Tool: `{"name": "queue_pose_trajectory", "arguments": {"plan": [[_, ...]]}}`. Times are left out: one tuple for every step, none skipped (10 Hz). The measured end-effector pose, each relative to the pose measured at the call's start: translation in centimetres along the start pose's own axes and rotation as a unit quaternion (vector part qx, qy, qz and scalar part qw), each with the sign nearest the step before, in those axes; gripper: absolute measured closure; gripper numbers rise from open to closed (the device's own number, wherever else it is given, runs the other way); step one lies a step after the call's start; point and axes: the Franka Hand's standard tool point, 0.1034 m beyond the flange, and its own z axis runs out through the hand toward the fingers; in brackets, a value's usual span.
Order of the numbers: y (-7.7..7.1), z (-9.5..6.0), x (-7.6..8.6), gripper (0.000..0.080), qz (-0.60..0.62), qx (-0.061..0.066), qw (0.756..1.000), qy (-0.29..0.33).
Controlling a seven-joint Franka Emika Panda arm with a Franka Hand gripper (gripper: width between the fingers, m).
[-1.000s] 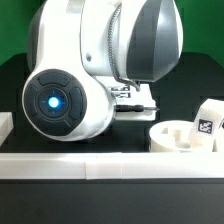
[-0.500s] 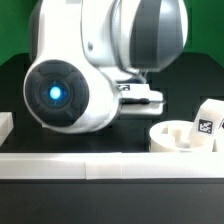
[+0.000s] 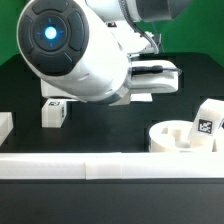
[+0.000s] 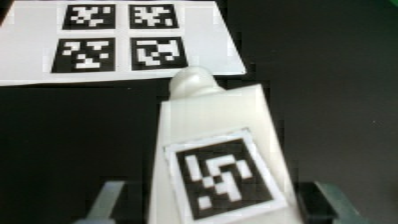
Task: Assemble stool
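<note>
Stool leg (image 3: 55,112) sits in my claw near the exterior view's middle; I can't tell from there whether it touches the table (image 3: 110,135). In the wrist view I see the claw (image 4: 217,200) pinching it, one finger (image 4: 111,198) on each side of the tagged end nearest the wrist. Its long axis runs straight out from the claw, in line with the fingers. The far end points away from the wrist, toward the marker board (image 4: 125,40) beyond. Moving right, the seat (image 3: 180,135) lies well apart from the leg, past the rail (image 3: 110,165) in the foreground. A second leg (image 3: 208,125) stands just beside it at the far right.

My worries: the grip is at one end only, so I judge the free length could twist or slip if its tip catches the table or the seat's rim. Coming in tilted would likely jam it at a socket. My arm also blocks much of the exterior view, and a wide sweep to the right could knock the second leg over.
</note>
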Motion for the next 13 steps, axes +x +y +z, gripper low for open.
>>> {"name": "queue_pose_trajectory", "arguments": {"plan": [[-0.2, -0.4, 0.5, 0.0476, 0.000, -0.001, 1.000, 0.019], [-1.0, -1.2, 0.8, 0.0476, -0.001, -0.002, 0.998, 0.065], [-1.9, -1.9, 0.1, 0.0476, -0.004, 0.000, 0.995, 0.102], [-2.2, -2.3, -0.6, 0.0476, -0.001, 0.003, 0.992, 0.123], [-2.7, -3.4, -0.5, 0.0476, -0.004, 0.002, 0.985, 0.173], [-2.6, -3.5, -0.3, 0.0476, -0.003, 0.002, 0.977, 0.214], [-2.5, -3.3, -0.4, 0.0476, -0.002, 0.003, 0.973, 0.230], [-2.6, -4.0, 0.2, 0.0476, -0.001, 0.002, 0.962, 0.274], [-2.7, -4.3, 0.2, 0.0476, -0.003, 0.000, 0.952, 0.307], [-3.4, -4.8, 0.1, 0.0476, -0.008, -0.005, 0.940, 0.341], [-3.9, -5.4, -0.3, 0.0476, -0.012, -0.006, 0.934, 0.357], [-4.5, -6.8, -0.5, 0.0476, -0.017, -0.007, 0.916, 0.400], [-4.8, -7.3, -0.7, 0.0476, -0.020, -0.008, 0.902, 0.432]]}}
